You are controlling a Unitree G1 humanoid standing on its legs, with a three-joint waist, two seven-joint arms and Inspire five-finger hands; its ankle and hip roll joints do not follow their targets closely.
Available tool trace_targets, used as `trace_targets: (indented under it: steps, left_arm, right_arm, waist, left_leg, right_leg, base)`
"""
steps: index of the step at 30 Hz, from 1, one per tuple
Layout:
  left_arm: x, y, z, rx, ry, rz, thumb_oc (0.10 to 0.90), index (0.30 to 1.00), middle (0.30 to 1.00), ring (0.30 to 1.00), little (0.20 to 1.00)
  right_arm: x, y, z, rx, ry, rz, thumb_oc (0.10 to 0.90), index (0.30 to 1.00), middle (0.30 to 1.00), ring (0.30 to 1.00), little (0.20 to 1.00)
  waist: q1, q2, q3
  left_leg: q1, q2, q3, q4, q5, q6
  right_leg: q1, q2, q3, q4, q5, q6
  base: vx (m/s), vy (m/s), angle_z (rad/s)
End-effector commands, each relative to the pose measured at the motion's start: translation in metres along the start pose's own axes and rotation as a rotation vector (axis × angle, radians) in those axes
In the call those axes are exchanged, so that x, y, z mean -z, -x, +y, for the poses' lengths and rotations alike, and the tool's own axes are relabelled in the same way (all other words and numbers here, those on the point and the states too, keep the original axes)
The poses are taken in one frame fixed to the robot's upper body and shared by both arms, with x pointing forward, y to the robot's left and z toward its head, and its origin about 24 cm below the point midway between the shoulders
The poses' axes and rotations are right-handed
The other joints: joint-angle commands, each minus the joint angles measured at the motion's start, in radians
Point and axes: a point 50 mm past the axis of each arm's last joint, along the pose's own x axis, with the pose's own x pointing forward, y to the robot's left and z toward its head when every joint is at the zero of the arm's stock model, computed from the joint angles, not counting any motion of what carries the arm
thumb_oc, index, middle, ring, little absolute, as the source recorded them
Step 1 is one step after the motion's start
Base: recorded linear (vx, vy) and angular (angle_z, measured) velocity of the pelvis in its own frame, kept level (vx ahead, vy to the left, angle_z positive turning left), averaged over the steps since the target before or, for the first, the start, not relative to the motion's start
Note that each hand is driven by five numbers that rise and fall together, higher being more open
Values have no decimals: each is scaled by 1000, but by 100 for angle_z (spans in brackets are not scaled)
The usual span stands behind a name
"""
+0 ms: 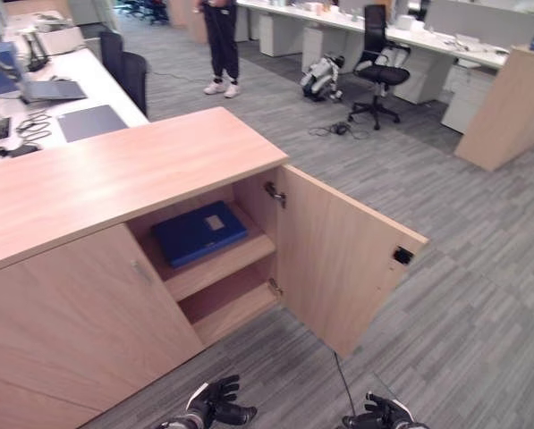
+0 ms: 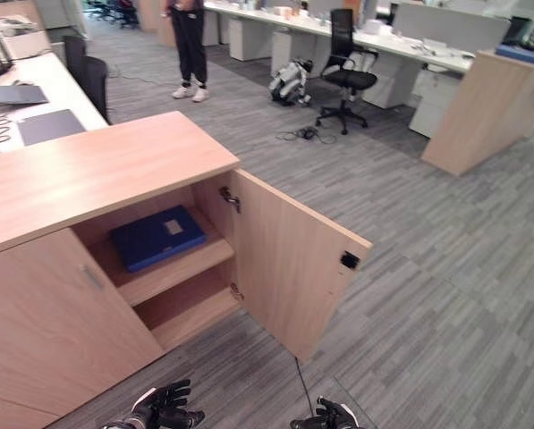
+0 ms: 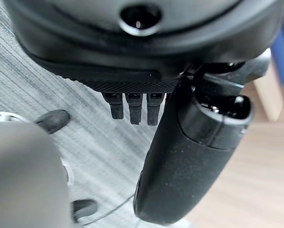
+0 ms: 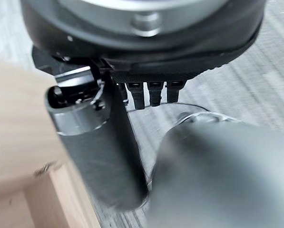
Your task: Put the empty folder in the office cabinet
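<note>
Dark-blue flat folder (image 1: 199, 232) with a pale label is seen lying flat on the upper shelf (image 1: 220, 266) of the low light-wood office cabinet (image 1: 114, 174), in its right compartment; a lower shelf (image 1: 235, 308) beneath it is bare. The cabinet's right door (image 1: 338, 259) is swung wide open toward the near right, with a small dark fitting near its free edge, while the left door (image 1: 79, 313) is closed. Both arms are held low at the near edge, well apart from the cabinet. The left robot hand (image 1: 215, 404) is seen above the grey carpet floor (image 1: 463, 268) with its dark fingers relaxed and spread, nothing held in it; in its wrist view the fingers hang straight beside the thumb. The right robot hand (image 1: 385, 413) is seen near the foot of the open door, likewise loosely open and empty, its fingers straight in its own wrist view. Beyond the cabinet, on the far left, a white table (image 1: 70, 85) carrying a closed laptop (image 1: 54, 89) and cables is visible. A person (image 1: 220, 45) in dark trousers and white shoes is standing on the carpet at the far side, and a black swivel office chair (image 1: 378, 71) is placed to the far right by a row of white desks (image 1: 410, 45).
</note>
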Motion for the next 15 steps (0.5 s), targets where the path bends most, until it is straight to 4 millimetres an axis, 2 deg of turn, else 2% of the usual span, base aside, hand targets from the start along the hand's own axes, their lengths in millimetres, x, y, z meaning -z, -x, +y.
trace_targets:
  steps: [1, 4, 9, 11, 13, 14, 15]
  left_arm:
    - [-59, -11, 6, 1, -69, -199, 800, 900, 900, 900, 900]
    - [-52, -11, 6, -3, -68, -170, 800, 900, 900, 900, 900]
    - [-43, -11, 11, -33, -47, -133, 800, 900, 900, 900, 900]
    - [-38, -11, 16, -57, -29, -107, 800, 900, 900, 900, 900]
    - [-41, -12, 20, -69, -8, -109, 800, 900, 900, 900, 900]
    - [-41, -11, 21, -75, -1, -107, 800, 900, 900, 900, 900]
    - [-38, -12, 21, -79, -8, -97, 800, 900, 900, 900, 900]
  right_arm:
    - [-5, 1, -13, 32, 71, -22, 800, 900, 900, 900, 900]
    - [1, 3, -24, 57, 54, -8, 800, 900, 900, 900, 900]
    - [-4, 3, -30, 68, 63, -16, 800, 900, 900, 900, 900]
    - [-13, 3, -36, 81, 53, -47, 800, 900, 900, 900, 900]
    - [-21, 4, -43, 102, 33, -80, 800, 900, 900, 900, 900]
    - [-30, 5, -49, 117, 34, -108, 800, 900, 900, 900, 900]
    - [-42, 5, -57, 138, 33, -142, 800, 900, 900, 900, 900]
  waist:
    - [-32, -4, 21]
    - [-60, 14, 14]
    - [-68, 19, 18]
    - [-84, 22, 20]
    - [-85, 12, 43]
    - [-76, 0, 59]
    - [-59, -10, 65]
  left_leg:
    - [58, -62, -53, -1, -108, 2]
    - [83, -47, -40, 8, -108, -16]
    - [89, -25, -14, 47, -113, -32]
    - [76, 4, 10, 127, -112, -64]
    - [-6, 58, 5, 325, -36, -112]
    - [-57, 81, -20, 446, 3, -128]
    - [-89, 67, -65, 477, 18, -126]
  right_leg:
    - [37, -44, 69, -137, 52, 71]
    - [71, -16, 89, -170, 40, 55]
    - [80, 8, 85, -173, 26, 42]
    - [93, 30, 83, -178, 6, 23]
    - [136, 39, 77, -195, -18, -6]
    - [167, 48, 78, -201, -34, -29]
    - [188, 46, 89, -203, -45, -37]
  base:
    - [164, -145, -40]
    - [163, -169, -14]
    - [85, -124, -19]
    - [163, -238, -31]
    - [102, -216, -25]
    - [142, -164, -19]
    - [150, -87, -24]
